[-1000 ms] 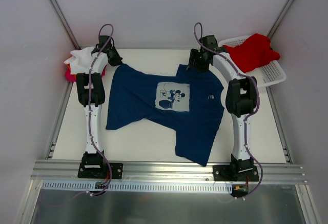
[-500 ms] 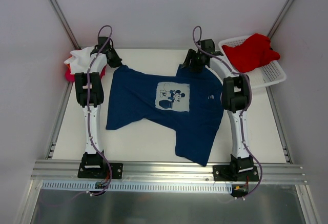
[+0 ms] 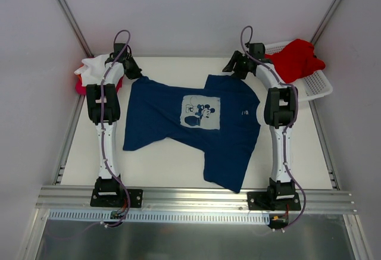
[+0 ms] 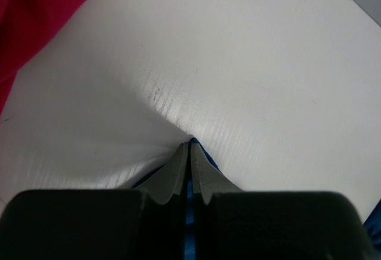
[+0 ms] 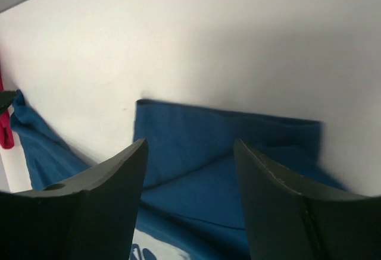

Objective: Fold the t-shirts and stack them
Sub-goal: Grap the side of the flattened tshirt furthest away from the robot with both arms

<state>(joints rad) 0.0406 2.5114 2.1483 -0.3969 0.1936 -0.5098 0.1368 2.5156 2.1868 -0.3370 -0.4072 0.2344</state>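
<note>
A navy blue t-shirt [image 3: 190,129] with a white chest print lies spread on the white table. My left gripper [image 3: 136,72] is shut on its far left corner; blue cloth [image 4: 191,212] shows between the closed fingers. My right gripper [image 3: 233,69] is open and empty, just above the shirt's far right sleeve [image 5: 226,147]. A red t-shirt [image 3: 294,59] lies in the basket at the far right. A white t-shirt [image 3: 94,66] lies on a red or magenta one [image 3: 80,85] at the far left; that cloth [image 4: 36,10] also shows in the left wrist view.
A white plastic lattice basket [image 3: 312,84] stands at the far right corner. Bare white table [image 3: 161,165] shows near the shirt's front. Metal frame posts rise at both back corners.
My right gripper has stayed open and moved down and to the right. The left arm and the shirt have hardly moved.
</note>
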